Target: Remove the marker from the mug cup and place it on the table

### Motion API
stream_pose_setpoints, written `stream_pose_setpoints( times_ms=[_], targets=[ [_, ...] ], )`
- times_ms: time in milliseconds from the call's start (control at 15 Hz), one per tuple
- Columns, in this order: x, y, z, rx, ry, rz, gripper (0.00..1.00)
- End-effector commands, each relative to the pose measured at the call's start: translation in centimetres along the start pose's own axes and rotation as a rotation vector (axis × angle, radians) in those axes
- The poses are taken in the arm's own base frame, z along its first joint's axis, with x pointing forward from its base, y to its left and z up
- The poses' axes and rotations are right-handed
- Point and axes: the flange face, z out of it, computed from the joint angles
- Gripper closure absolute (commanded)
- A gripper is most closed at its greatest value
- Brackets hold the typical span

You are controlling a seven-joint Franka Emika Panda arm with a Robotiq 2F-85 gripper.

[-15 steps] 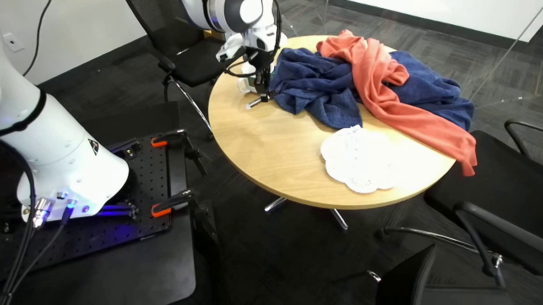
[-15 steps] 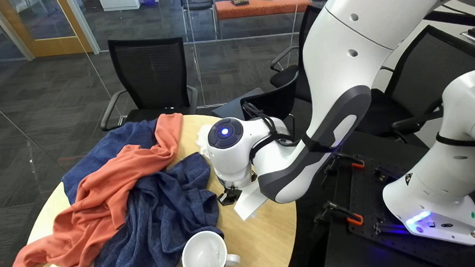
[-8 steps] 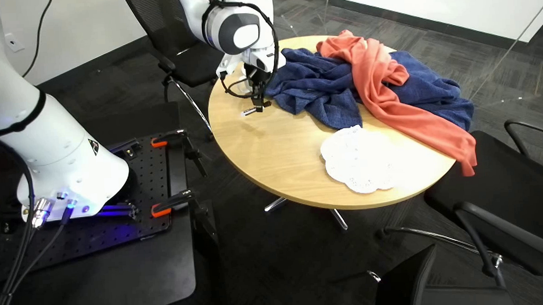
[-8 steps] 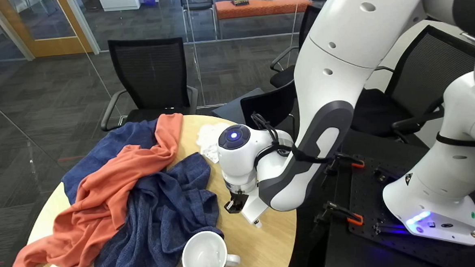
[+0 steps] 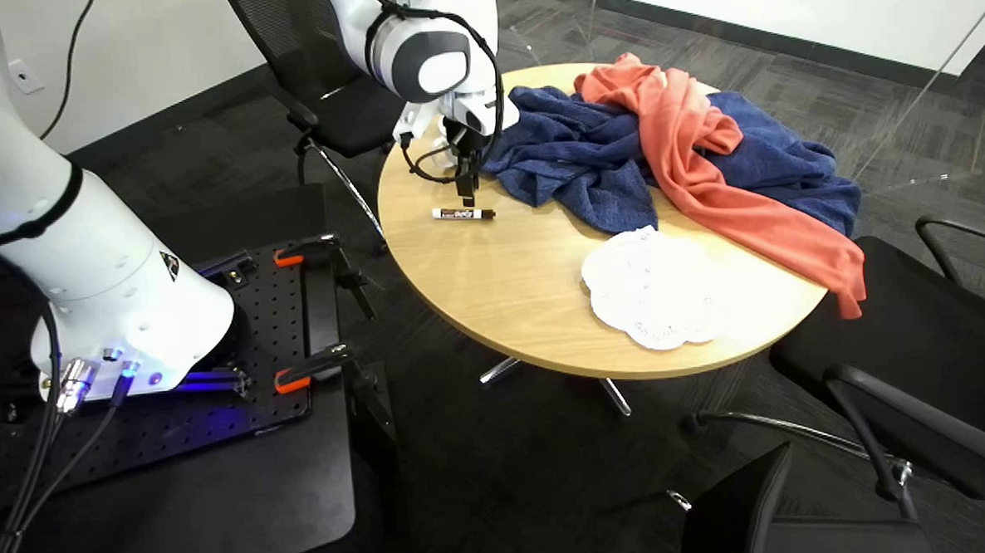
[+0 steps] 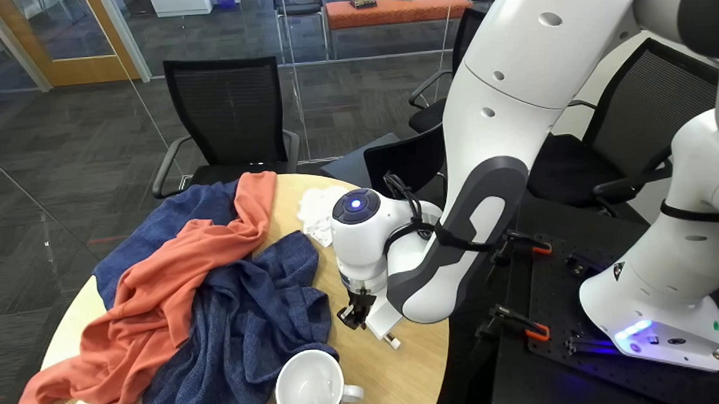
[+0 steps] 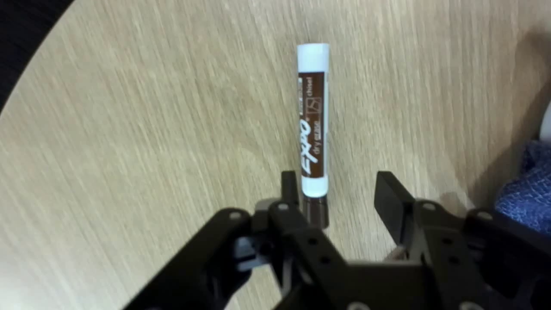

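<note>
The marker [image 5: 464, 214], white with a brown label and dark cap, lies on the round tan table [image 5: 509, 284]. In the wrist view the marker [image 7: 313, 125] points away from me, its cap end between my fingers and nearer the left one. In an exterior view only its white end [image 6: 393, 342] shows. My gripper [image 7: 337, 185] is open just above the cap end; it also shows in both exterior views [image 5: 466, 196] [image 6: 353, 316]. The white mug cup [image 6: 311, 387] stands upright with no marker inside; my gripper partly hides the mug [image 5: 441, 151] in an exterior view.
A dark blue cloth [image 5: 588, 177] and a coral cloth [image 5: 686, 152] lie bunched beside the gripper and mug. A white scalloped cloth [image 5: 651, 290] lies flat on the table. Black chairs [image 6: 228, 110] stand round the table.
My gripper has moved down beside the mug and the blue cloth. The marker, slanted at the fingertips before, has moved with it and now lies flat on the table, let go.
</note>
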Motion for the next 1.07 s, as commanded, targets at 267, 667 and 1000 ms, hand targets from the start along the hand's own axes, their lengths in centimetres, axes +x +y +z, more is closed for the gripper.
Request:
stream_pose_setpoints(
  times_ms=[267,667,1000],
  targets=[
    [-1.3,-0.1,-5.9,0.102,0.123,-0.025,0.00],
    [-2.1,0.5,-10.3,0.148,0.183,-0.036,0.00],
    [-1.5,-0.2,-10.0,0.140,0.165,-0.034,0.00]
  ],
)
